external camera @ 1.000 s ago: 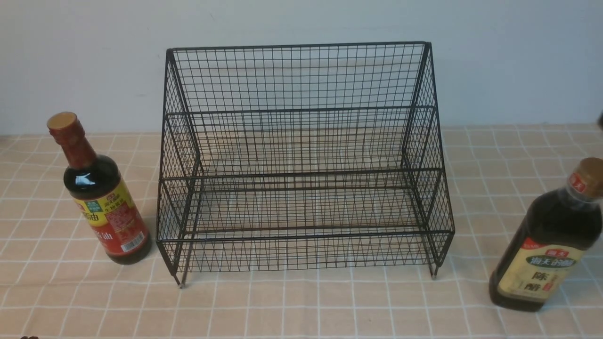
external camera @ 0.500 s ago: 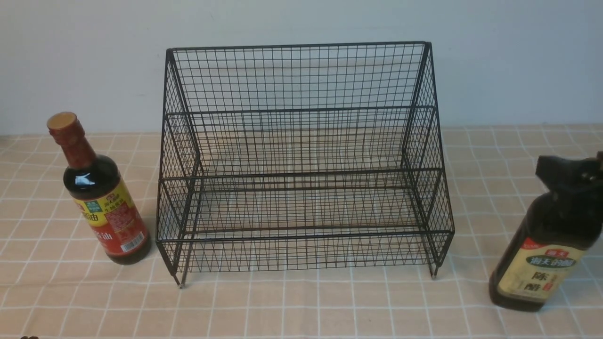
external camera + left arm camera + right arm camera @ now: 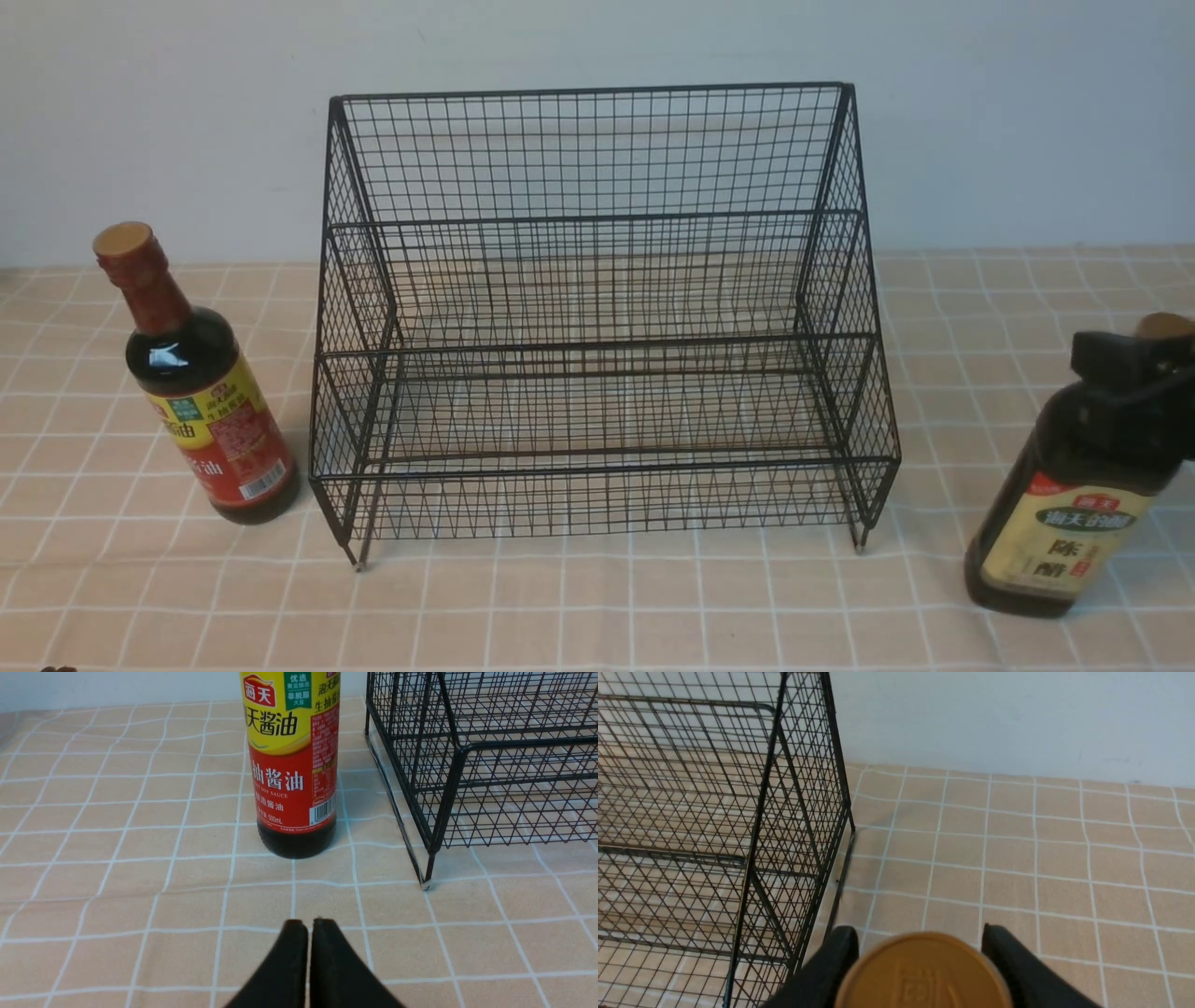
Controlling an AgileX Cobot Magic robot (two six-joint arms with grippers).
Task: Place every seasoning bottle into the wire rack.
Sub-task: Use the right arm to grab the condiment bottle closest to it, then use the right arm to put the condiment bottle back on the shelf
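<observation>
Presently, the right gripper (image 3: pixel 919 940) brackets the neck of the cream-green label bottle (image 3: pixel 1064 532), which stands upright on the checked cloth (image 3: pixel 597 616), to the right of the wire rack (image 3: pixel 597 280) and clear of its side mesh. The jaws are closed on the neck, one on each side, just below the tan cap (image 3: pixel 922 975). The left gripper (image 3: pixel 308 926) has its fingers pressed together and holds nothing. It is low over the cloth in front of the red-yellow label bottle (image 3: pixel 201 392), which stands upright just to the left of the rack. Both tiers of the rack hold nothing.

For a sound grasp, the right jaws should probably stay closed squarely below the cap so that the neck cannot slip. The bottle should then be lifted straight up to clear the rack's front rail before it is moved sideways. A tall, top-held bottle is likely to swing, so slow travel is advisable.
</observation>
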